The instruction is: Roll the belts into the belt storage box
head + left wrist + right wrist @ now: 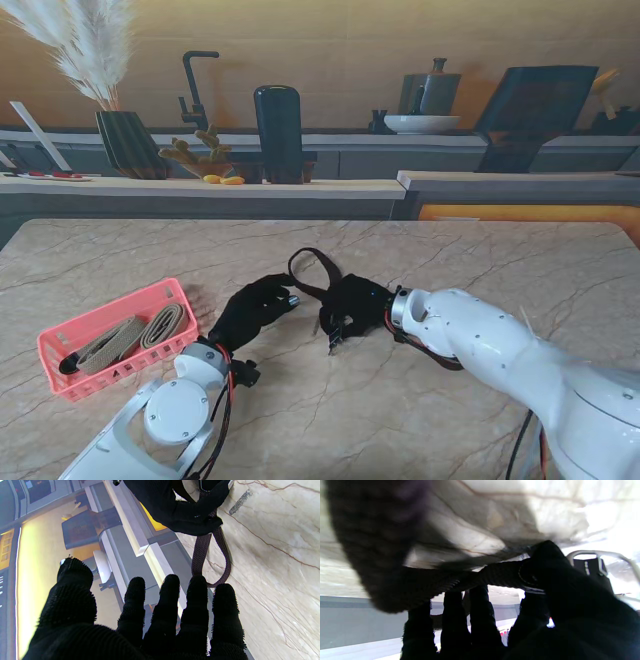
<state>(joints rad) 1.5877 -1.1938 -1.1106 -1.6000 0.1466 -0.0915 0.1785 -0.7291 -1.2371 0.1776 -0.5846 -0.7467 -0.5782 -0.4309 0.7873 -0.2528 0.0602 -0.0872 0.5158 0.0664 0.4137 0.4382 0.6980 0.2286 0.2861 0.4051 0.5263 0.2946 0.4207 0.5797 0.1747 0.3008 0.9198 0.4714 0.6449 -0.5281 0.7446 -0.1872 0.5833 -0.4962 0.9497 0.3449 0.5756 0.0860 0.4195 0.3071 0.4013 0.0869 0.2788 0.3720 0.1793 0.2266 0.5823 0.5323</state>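
**Dark belt pinched over the marble bench, two belts already boxed**

A kitchen counter with a tap, a dark canister and pampas grass in a ribbed vase backs the veined marble bench (420,400).

The fingers (545,555) of the right hand (352,305) are closed on a dark brown woven belt (318,268), pinching it near one end, probably to anchor it so a coil can start. The belt's free loop arcs away from me across the bench and curves back toward the left hand (248,308). That hand holds nothing: its fingers (196,600) are spread and reach toward the loop's bend, apparently ready to guide or tuck the strap.

To the left stands the pink belt storage box (60,345), a slotted basket right beside the left wrist. Two tan rolled belts (135,335) lie inside it, leaving room for a third.

No brand, label or writing can be read anywhere.
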